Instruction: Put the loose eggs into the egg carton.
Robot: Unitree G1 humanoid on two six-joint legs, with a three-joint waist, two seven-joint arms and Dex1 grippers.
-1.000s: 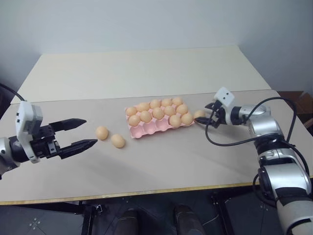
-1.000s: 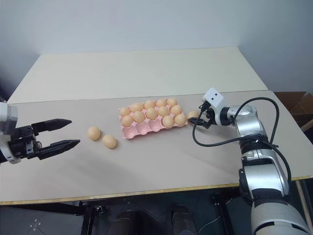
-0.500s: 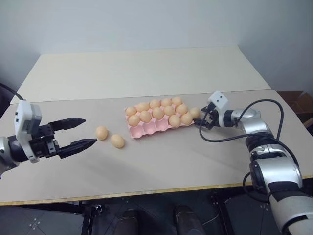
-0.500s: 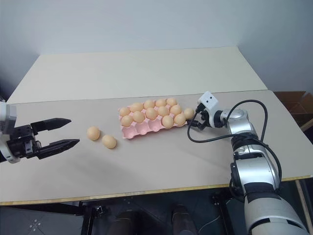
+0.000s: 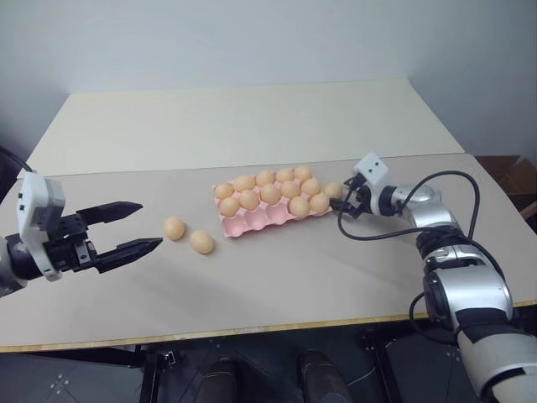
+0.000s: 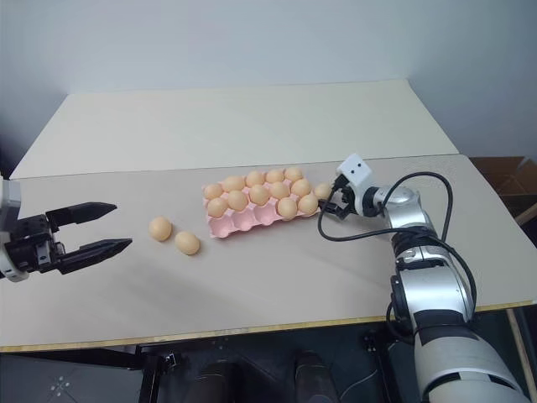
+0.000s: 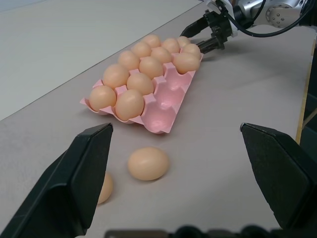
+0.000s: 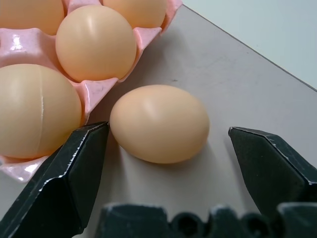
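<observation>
Pink egg carton (image 5: pixel 270 217), long axis roughly left-right

The right arm (image 5: pixel 449 252) is built of rounded silver-grey shells joined by black bands, with a thin black cable (image 5: pixel 394 231) looping loosely along it. Near its wrist sits a small white block (image 5: pixel 370 166) carrying two dark dots (they look like lenses). The left arm (image 5: pixel 10 267) ends in a white boxy housing (image 5: pixel 38 214) on a black frame. Each gripper has two long, tapering matte-black fingers (image 5: pixel 126 250).
</observation>
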